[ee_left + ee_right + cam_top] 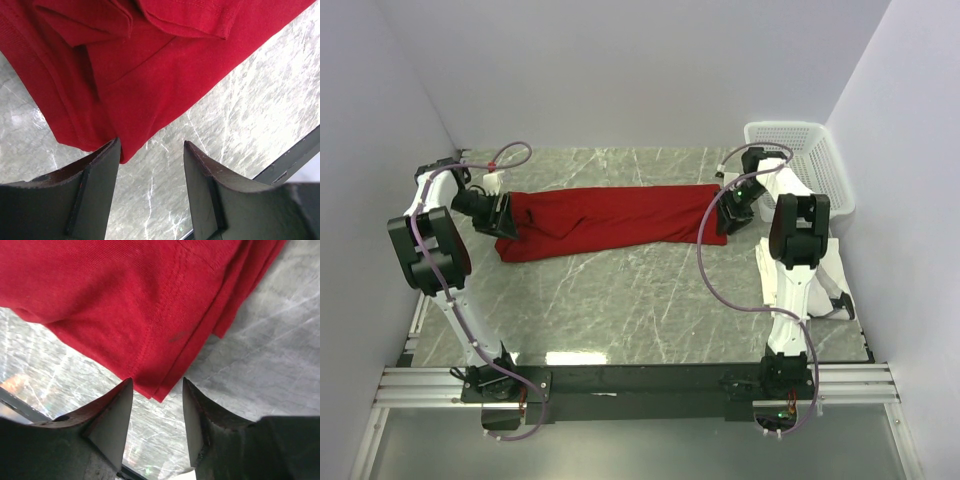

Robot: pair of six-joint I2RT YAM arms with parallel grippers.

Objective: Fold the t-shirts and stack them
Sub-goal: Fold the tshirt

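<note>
On the table [620,310], one red t-shirt [610,218] lies between left fingers [95,190] and right fingers [112,425], both wide.

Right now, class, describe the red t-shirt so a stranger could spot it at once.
Find the grey marble table. Across its far half lies the red t-shirt, folded into a long band between the left gripper and right gripper. Nothing else is red; the nearby white basket is rigid mesh.

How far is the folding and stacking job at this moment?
Done: the red t-shirt looks folded lengthwise into a long strip. In hand: the left gripper and right gripper sit open at its two ends, gripping nothing. Left: the crosswise folds and stacking; a pile of folded white cloth shows at the right.
</note>
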